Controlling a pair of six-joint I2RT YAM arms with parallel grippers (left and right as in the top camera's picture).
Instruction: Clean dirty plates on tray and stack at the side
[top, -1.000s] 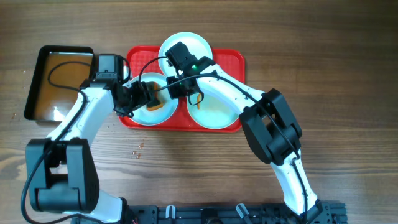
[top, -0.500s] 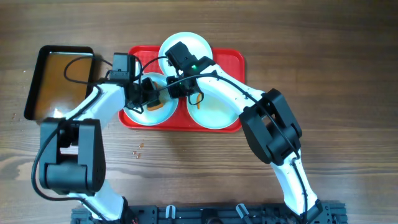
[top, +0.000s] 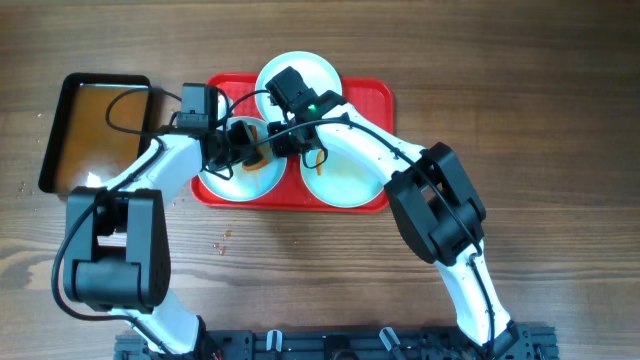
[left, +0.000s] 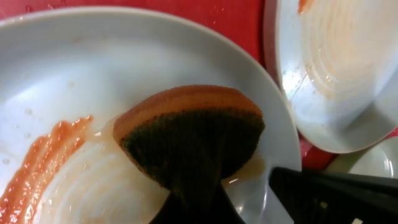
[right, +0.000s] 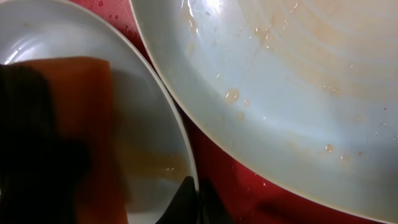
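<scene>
Three white plates lie on the red tray (top: 375, 95): one at the back (top: 300, 72), one at the front right (top: 345, 178), one at the front left (top: 228, 180). My left gripper (top: 243, 146) is shut on an orange sponge with a dark scrub face (left: 193, 134), which presses on the front-left plate (left: 124, 68) beside an orange smear (left: 43, 168). At that plate's right edge (right: 186, 155), my right gripper (right: 198, 199) is shut on the rim. The front-right plate (right: 298, 81) shows faint orange streaks and water drops.
A black tray of brownish liquid (top: 60, 140) stands left of the red tray. Small crumbs (top: 222, 238) dot the wood in front of the red tray. The left arm reaches over the tray's left part, the right arm over its middle, and the right arm's base link (top: 435, 205) stands to the right.
My left gripper has closed on the sponge and shifted slightly back over the front-left plate, its arm swinging in toward the tray. The right gripper has held still on the rim.
</scene>
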